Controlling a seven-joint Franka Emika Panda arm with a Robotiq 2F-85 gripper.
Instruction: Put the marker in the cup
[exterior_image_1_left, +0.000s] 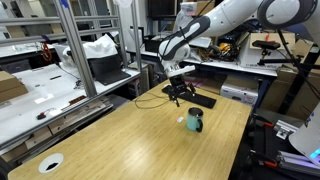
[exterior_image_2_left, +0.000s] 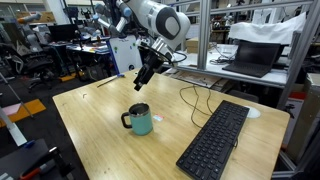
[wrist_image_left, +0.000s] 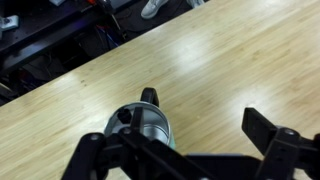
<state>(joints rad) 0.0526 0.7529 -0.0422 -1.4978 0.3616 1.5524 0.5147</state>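
The arm (exterior_image_1_left: 215, 25) reaches forward; its hand (exterior_image_2_left: 141, 80) hovers, fingers (wrist_image_left: 268, 140) spread.

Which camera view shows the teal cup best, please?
An exterior view shows the cup best: whole, from the side, handle visible. In an exterior view the cup is small and distant. The wrist view sees the cup from above, blurred, partly hidden.

— How many cups on the tabletop (exterior_image_2_left: 95, 115)?
— One cup (exterior_image_2_left: 140, 120), lower centre of an exterior view.
— Keyboards?
— One keyboard (exterior_image_2_left: 213, 140), lower right of the frame.
— Anything round and flat?
— One white disc (exterior_image_1_left: 50, 162), lower left in an exterior view.
— Laptops?
— One laptop (exterior_image_2_left: 250, 55), upper right.
— And the robot?
— One arm (exterior_image_1_left: 230, 20), carrying one tool (exterior_image_2_left: 138, 84).
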